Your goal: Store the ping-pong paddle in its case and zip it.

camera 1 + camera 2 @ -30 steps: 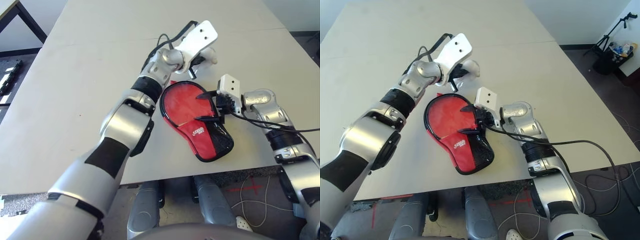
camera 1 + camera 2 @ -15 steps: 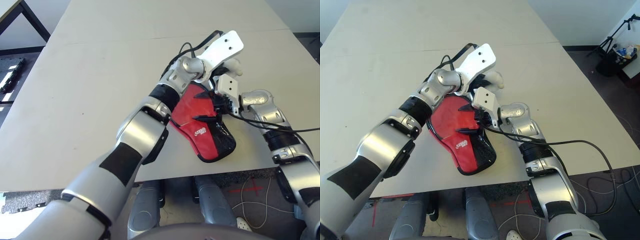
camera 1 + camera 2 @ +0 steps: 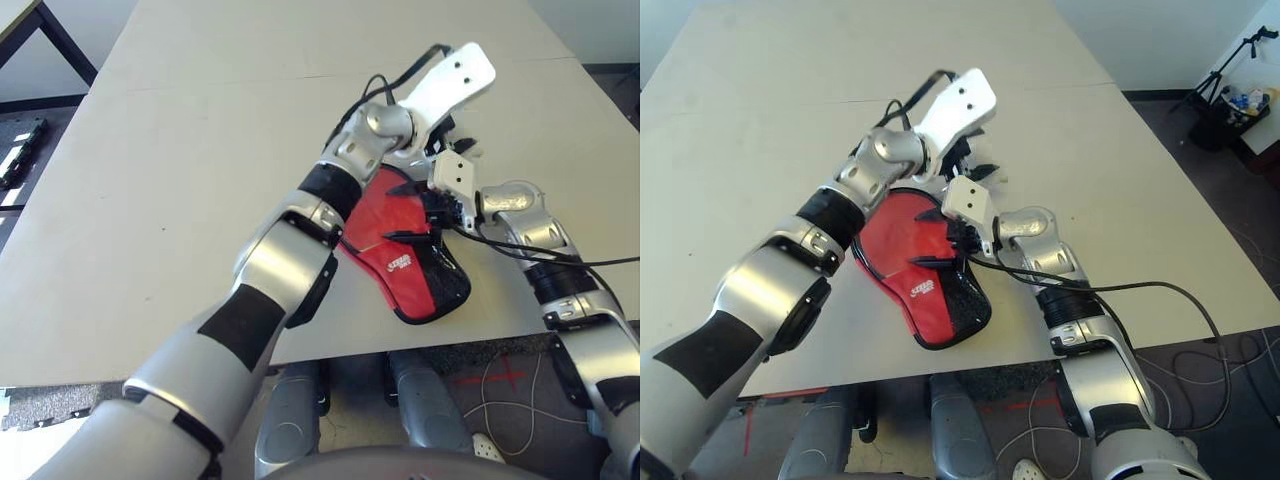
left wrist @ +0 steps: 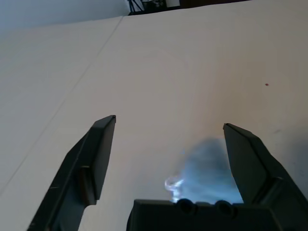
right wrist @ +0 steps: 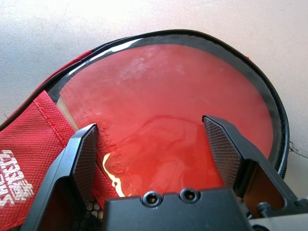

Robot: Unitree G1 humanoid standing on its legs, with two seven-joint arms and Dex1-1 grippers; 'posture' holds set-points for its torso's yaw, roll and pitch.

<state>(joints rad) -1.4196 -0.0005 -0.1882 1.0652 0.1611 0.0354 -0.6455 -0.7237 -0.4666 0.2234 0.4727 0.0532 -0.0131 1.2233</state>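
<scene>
Lifted and now spread, left tool (image 4: 168, 130) clears case (image 3: 410, 262) holding paddle (image 5: 173, 120); right tool (image 5: 156, 144) apart.

One red case (image 3: 405, 262), one red paddle (image 5: 168, 110) inside it, one pale soft ball (image 4: 207, 166), one big table (image 3: 200, 150), two grippers: left (image 4: 168, 139), right (image 5: 154, 144).

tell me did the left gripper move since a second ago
Yes. The left gripper went right along the case, from its far rim to above the right gripper, and its fingers opened.
</scene>
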